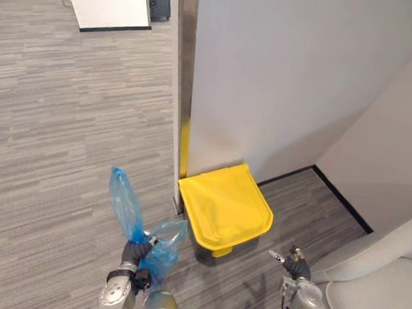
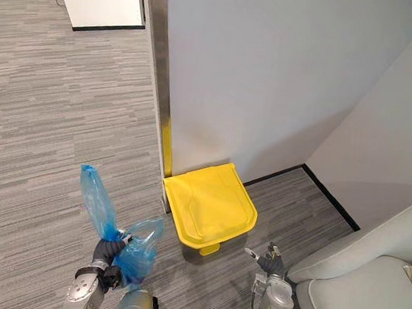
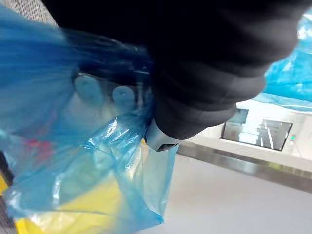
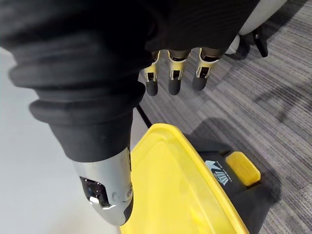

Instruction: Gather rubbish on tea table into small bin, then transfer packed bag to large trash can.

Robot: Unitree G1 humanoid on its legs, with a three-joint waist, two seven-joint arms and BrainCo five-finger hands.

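Grey striped carpet floor (image 1: pixel 53 115) takes up most of what you see, running wide and bare to the robot's left and away to a white panel (image 1: pixel 110 3) at the far end. A pale wall (image 1: pixel 289 75) comes forward to an outer corner capped by an upright metal strip (image 1: pixel 184 68). From that corner it turns off to the right, and a second wall meets it there to form a nook edged by black skirting (image 1: pixel 341 199). A light grey sofa (image 1: pixel 380 287) fills the near right, its arm closing that side of the nook. The can (image 1: pixel 223 205) sits in the mouth of the nook with its back against the foot of the wall, just beside the strip. Its yellow lid is down flat over a dark body, and a yellow pedal (image 4: pixel 242 168) sticks out at the front. Open floor lies between the can and the sofa, and far more of it on the left past the corner. The bag (image 1: pixel 160 247), blue and see-through, hangs on the left near the can but apart from it, its loose top standing up above the grip. Something yellow and something red show dimly through the plastic in the wrist view. The left robot hand (image 1: pixel 134 252) has its fingers curled tight round the bag's neck. The right robot hand (image 1: pixel 296 263) is low in front of the can on the sofa side, fingers (image 4: pixel 175 78) loose and holding nothing.
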